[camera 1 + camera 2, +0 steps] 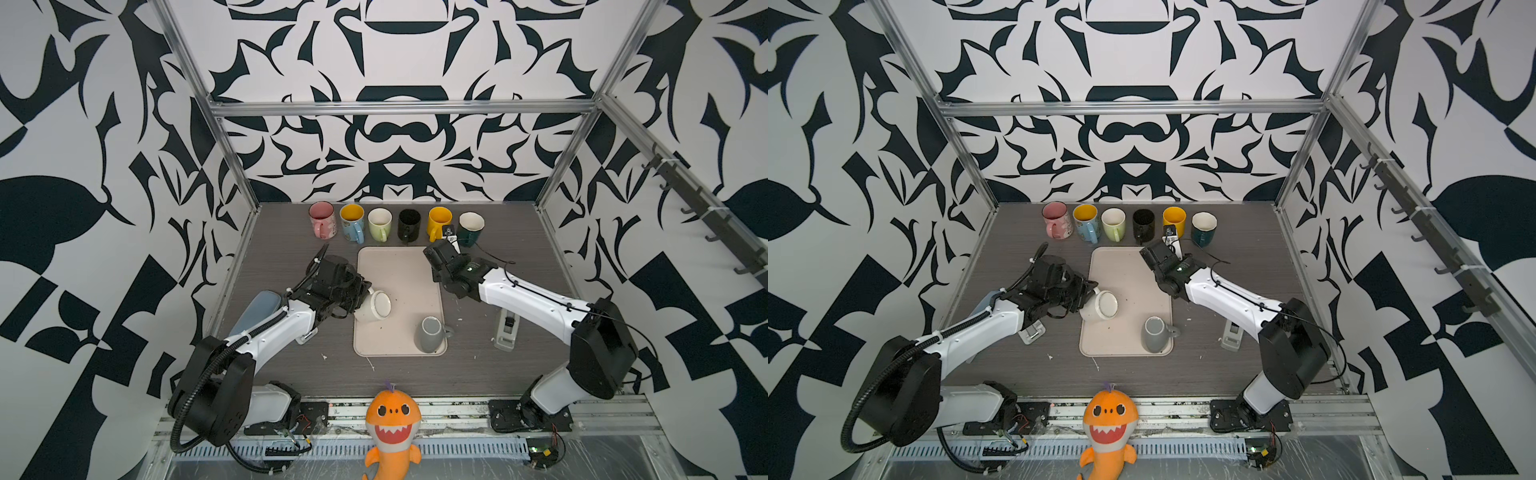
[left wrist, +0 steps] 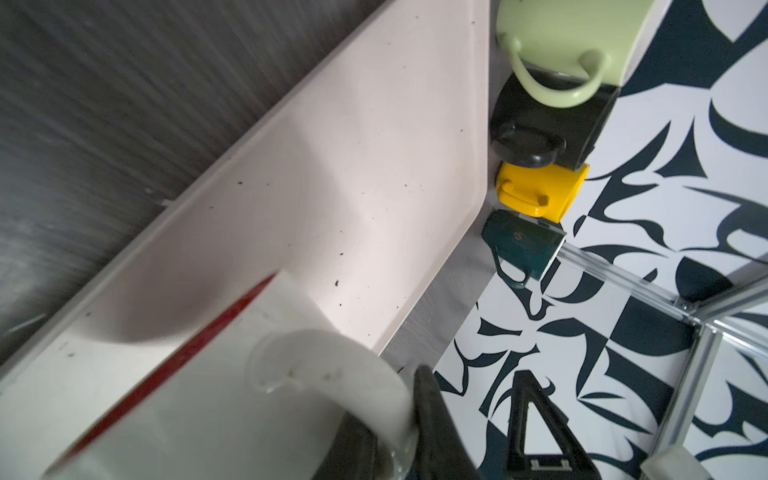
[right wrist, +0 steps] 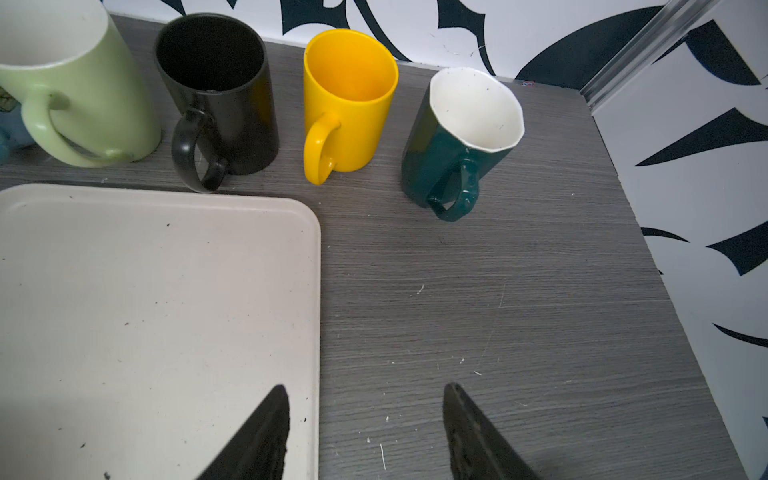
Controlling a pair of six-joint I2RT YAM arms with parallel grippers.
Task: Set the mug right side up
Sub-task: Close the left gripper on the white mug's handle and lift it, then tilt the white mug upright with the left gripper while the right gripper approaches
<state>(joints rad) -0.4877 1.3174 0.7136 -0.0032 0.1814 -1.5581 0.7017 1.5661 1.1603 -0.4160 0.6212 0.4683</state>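
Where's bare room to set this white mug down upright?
Bare: tray middle and far half, between white mug and right gripper; table strip between tray and shark toy. Crowded: mug row at the back; grey mug fills the tray's near-right corner.

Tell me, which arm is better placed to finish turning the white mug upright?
Left. The left gripper is shut on the white mug, held tilted at the edge of the tray. The right gripper hangs open and empty over the far corner of the tray.
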